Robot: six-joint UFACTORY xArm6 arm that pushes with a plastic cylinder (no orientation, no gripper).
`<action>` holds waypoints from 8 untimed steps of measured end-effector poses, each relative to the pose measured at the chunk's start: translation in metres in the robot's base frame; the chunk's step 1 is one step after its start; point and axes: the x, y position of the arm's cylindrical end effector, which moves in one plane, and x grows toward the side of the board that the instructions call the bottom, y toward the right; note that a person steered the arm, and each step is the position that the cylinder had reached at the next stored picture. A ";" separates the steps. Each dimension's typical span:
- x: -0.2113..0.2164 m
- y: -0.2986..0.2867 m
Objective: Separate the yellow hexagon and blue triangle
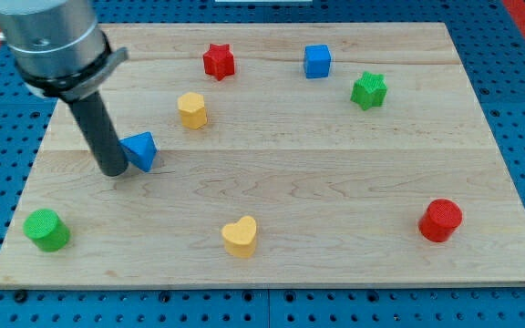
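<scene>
Now, camera view, the only one. Wooden surface lies on a blue perforated base. My tip rests at the view's left, just beside the blue triangle, on that block's left side; whether the two touch I cannot tell, the gap being too fine to read. No gripper on this arm, only the dark rod running down from the grey housing at the view's top left, so nothing is held. Yellow hexagon sits up and to the right of the blue triangle, near it but clearly apart, bare wood between them. Red star stands toward the view's top, above and right of the yellow hexagon. Blue cube is further right along the top, with the green star just below and right of it. Red cylinder is at the lower right, well apart from the others. Yellow heart lies near the bottom edge, about the middle. Green cylinder occupies the lower left corner, below my tip and well apart from it.
</scene>
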 end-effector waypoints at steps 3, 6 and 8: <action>-0.029 0.164; -0.108 0.147; -0.100 0.066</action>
